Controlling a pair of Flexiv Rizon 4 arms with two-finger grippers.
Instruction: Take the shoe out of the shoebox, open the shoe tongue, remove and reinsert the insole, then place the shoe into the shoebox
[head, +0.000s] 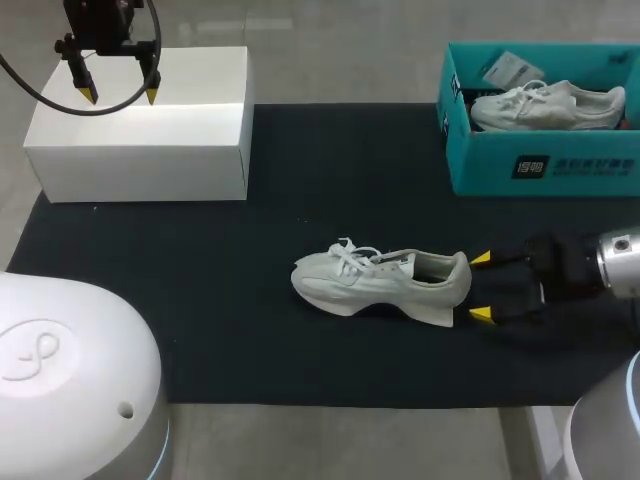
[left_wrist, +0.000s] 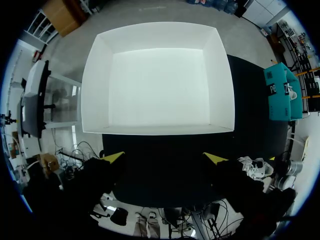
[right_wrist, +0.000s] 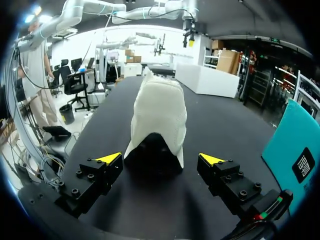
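A white sneaker (head: 385, 282) lies on its sole on the black mat (head: 200, 300), toe pointing left, laces tied. My right gripper (head: 480, 287) stands open just behind its heel, one yellow tip on each side, not touching. From the right wrist the sneaker's heel (right_wrist: 157, 120) is straight ahead between the open fingertips (right_wrist: 111, 158). The teal shoebox (head: 540, 165) at the back right holds a second white sneaker (head: 548, 106). My left gripper (head: 118, 92) hangs open above a white box (head: 140, 140) at the back left; from the left wrist that white box (left_wrist: 157, 80) lies below.
The black mat covers most of the table, with bare room left of and in front of the sneaker. The white box occupies the back left corner and the teal shoebox (right_wrist: 300, 145) the back right. A paper slip (head: 510, 70) lies inside the shoebox.
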